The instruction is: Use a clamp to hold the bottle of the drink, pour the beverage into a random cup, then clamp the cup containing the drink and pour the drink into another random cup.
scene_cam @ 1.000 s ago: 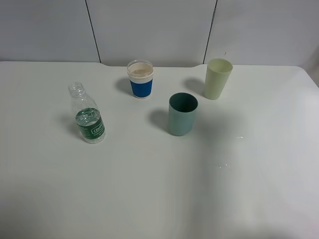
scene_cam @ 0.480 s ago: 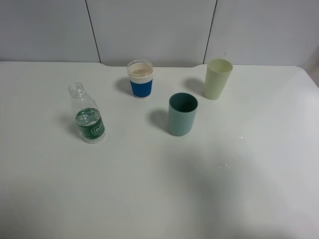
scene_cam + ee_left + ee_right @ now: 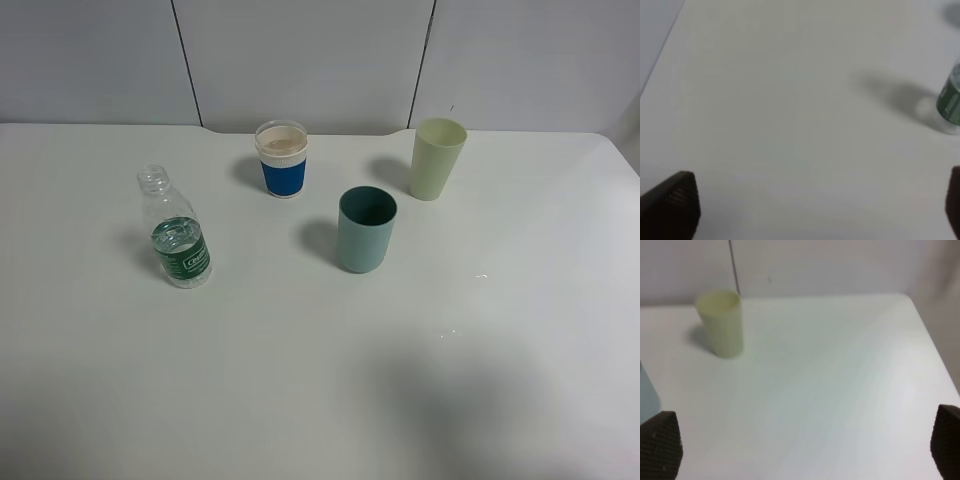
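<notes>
A clear uncapped bottle point(image 3: 176, 232) with a green label stands upright on the left of the white table; its label edge shows in the left wrist view point(image 3: 950, 102). A blue-sleeved paper cup point(image 3: 282, 159) stands at the back middle. A teal cup point(image 3: 366, 229) stands in the middle; a sliver shows in the right wrist view point(image 3: 646, 392). A pale green cup point(image 3: 437, 158) stands at the back right, also in the right wrist view point(image 3: 721, 323). My left gripper point(image 3: 815, 205) is open and empty, short of the bottle. My right gripper point(image 3: 800, 445) is open and empty, short of the pale green cup. Neither gripper shows in the high view.
The white table point(image 3: 320, 380) ends at a grey panelled wall point(image 3: 300, 60) behind the cups. The table's right edge point(image 3: 935, 350) runs close to the right gripper's side. A few small droplets point(image 3: 482, 276) lie on the table right of the teal cup.
The objects have not moved. A soft shadow at the bottom right of the table has shifted slightly.
</notes>
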Motion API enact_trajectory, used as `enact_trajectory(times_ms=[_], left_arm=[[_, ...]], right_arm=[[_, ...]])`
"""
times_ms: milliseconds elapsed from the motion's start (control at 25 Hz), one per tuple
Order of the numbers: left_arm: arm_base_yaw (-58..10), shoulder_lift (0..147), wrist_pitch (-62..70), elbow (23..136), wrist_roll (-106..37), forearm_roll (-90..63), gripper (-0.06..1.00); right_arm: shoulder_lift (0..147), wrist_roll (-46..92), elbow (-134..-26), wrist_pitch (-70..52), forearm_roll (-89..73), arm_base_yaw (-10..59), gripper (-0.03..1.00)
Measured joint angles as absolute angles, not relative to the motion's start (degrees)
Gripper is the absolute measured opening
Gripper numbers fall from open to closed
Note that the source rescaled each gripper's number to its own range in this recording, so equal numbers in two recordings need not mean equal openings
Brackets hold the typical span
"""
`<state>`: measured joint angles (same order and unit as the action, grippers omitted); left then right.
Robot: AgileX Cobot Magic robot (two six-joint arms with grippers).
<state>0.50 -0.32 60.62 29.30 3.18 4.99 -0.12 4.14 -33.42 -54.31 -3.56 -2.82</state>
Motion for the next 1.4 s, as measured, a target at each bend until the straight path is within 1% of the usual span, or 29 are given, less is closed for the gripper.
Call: enact_trajectory(times_ms=[120,520,1400], left_arm=[[0.5,-0.32,60.62,29.3,3.18,4.99,1.0],[0.5,-0.32,60.62,29.3,3.18,4.99,1.0],[0.5,-0.32,60.62,29.3,3.18,4.99,1.0]], right_arm=[[-0.12,4.14,-33.42,-58.07,-0.55,-2.82,1.0],[-0.12,4.14,-28.81,-60.88,1.01,-2.82,1.0],[-0.12,4.14,-28.65,-60.95,1.01,-2.82,1.0]])
